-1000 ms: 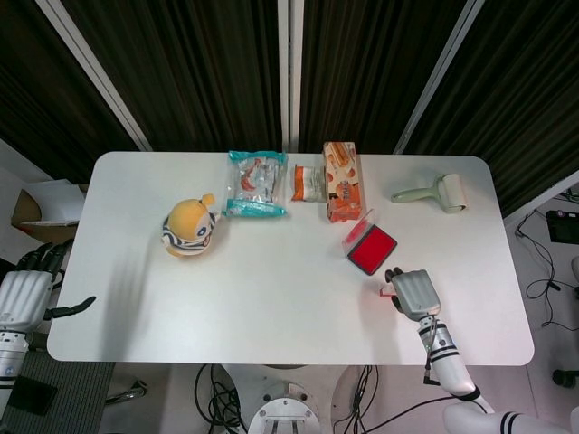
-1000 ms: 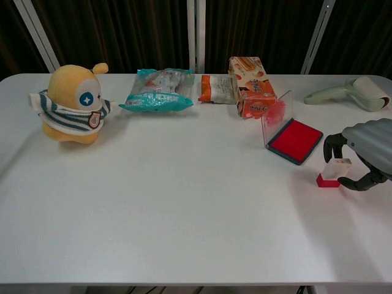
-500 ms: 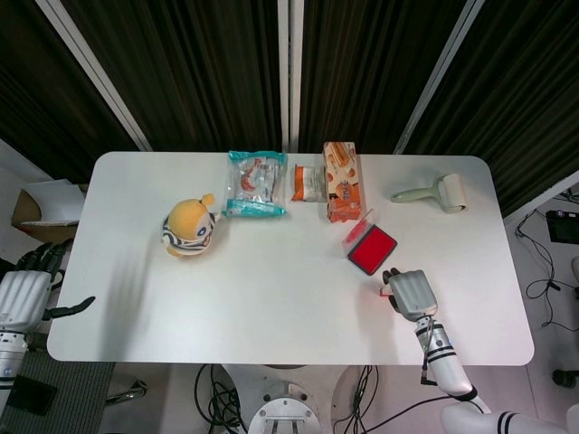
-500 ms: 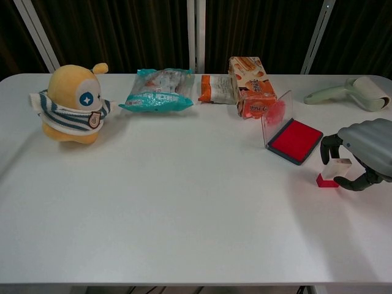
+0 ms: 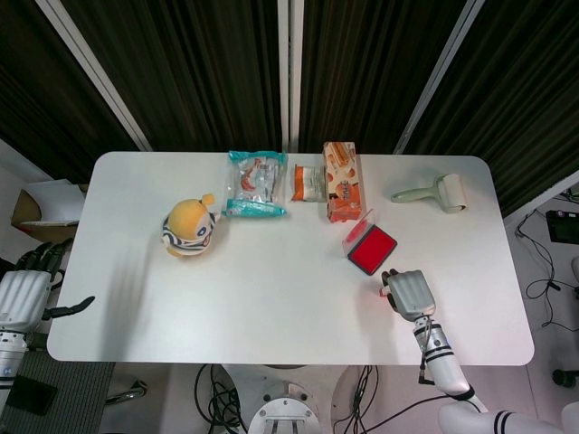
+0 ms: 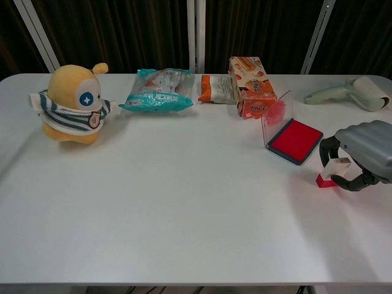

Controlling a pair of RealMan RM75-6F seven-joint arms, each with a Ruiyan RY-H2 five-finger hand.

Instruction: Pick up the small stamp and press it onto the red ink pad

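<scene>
Left hand (image 5: 25,294) hangs off the table's (image 6: 184,202) near-left corner, fingers apart, holding nothing. Right hand (image 6: 361,156) sits low by the right edge, fingers curled around the small stamp (image 6: 334,172); whether they actually grip it cannot be told. Stamp's red base is on the tabletop. Just beyond it lies the red ink pad (image 6: 296,140), clear lid standing upright. Yellow plush toy (image 6: 72,104) toward the left edge. Along the far edge: teal snack bag (image 6: 159,89), small orange packet (image 6: 218,89), orange box (image 6: 252,86), and lint roller (image 6: 352,92) at the far-right corner.
</scene>
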